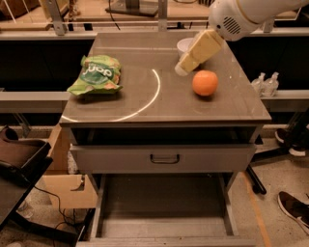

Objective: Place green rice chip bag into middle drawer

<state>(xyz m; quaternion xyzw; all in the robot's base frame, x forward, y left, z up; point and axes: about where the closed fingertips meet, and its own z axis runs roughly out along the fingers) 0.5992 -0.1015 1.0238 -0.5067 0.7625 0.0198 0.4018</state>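
Observation:
The green rice chip bag (96,75) lies flat on the left part of the grey tabletop (145,103). The middle drawer (161,210) is pulled out below, its flat grey floor bare. My gripper (182,68) hangs over the tabletop's right-centre, its cream fingers pointing down-left, just left of the orange fruit (204,82) and well right of the bag. It holds nothing. The white arm (241,14) comes in from the upper right.
A white bowl (187,46) stands behind the gripper, partly hidden by it. The drawer front with a dark handle (164,158) sits above the open drawer. A cardboard box (67,185) stands on the floor to the left, bottles (266,84) to the right.

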